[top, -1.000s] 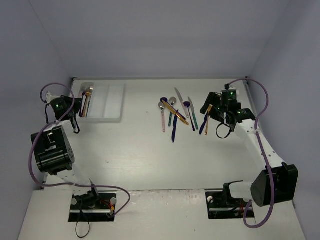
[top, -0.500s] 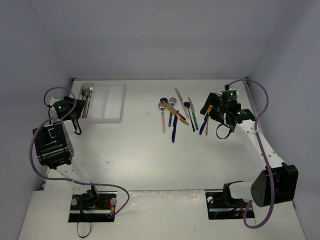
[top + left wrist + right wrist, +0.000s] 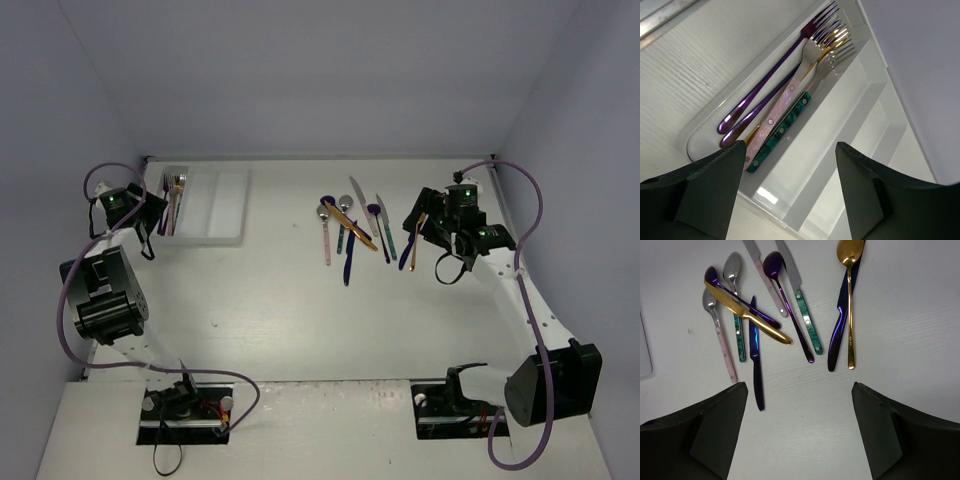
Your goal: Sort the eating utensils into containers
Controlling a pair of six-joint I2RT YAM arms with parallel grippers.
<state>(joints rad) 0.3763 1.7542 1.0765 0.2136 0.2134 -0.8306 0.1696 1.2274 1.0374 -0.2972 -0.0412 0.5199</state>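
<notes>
Hovering at upper left, my left gripper (image 3: 790, 147) stood open over forks (image 3: 785, 100) in the tray (image 3: 835, 115). At right, my right gripper (image 3: 799, 387) hung open and empty near scattered spoons (image 3: 732, 265) and knives (image 3: 747, 315).

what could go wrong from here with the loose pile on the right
The gold knife lies across the teal-handled spoon, so lifting either may drag its neighbours. The gold spoon lies against the right-hand blue knife; the open right gripper might pinch both together.

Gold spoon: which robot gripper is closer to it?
Right. The right gripper hangs close beside the gold spoon; the left gripper is far across the table, at the white tray.
</notes>
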